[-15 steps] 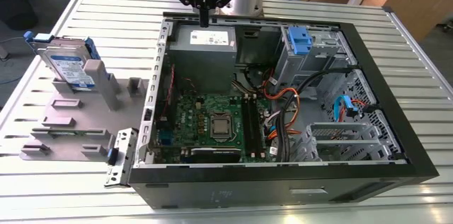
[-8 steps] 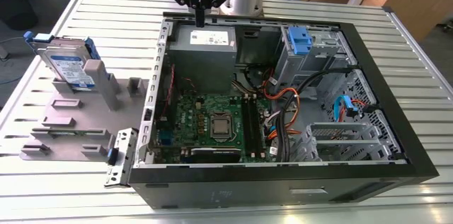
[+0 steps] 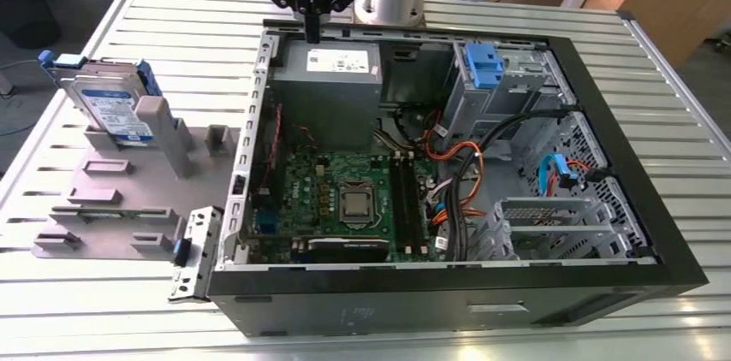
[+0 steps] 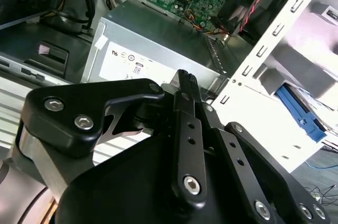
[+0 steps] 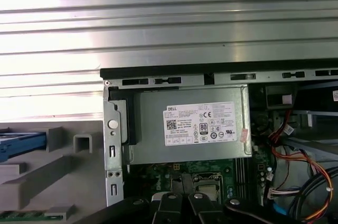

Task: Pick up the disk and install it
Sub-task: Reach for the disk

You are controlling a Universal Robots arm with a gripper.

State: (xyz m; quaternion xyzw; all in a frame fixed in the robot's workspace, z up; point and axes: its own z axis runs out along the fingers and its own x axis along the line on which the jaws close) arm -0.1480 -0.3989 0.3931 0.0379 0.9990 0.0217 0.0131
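The disk (image 3: 109, 109) is a silver hard drive with a white-and-blue label and blue rails. It stands on edge in a grey fixture (image 3: 115, 198) at the exterior view's left, beside the open computer case (image 3: 457, 288). My gripper (image 3: 311, 32) hangs over the case's far edge, just above the grey power supply (image 3: 331, 66) and well apart from the disk. Its fingers are shut with nothing between them, and they meet at a narrow tip (image 4: 185, 78) in the second wrist view. The disk's blue rail shows in both wrist views (image 5: 21, 142) (image 4: 301, 113).
Inside the case lie a green motherboard (image 3: 342, 194), bundled cables (image 3: 480, 164) and a metal drive cage with a blue tab (image 3: 485, 66) at the far right corner. The case and fixture rest on a slatted metal table (image 3: 171, 27).
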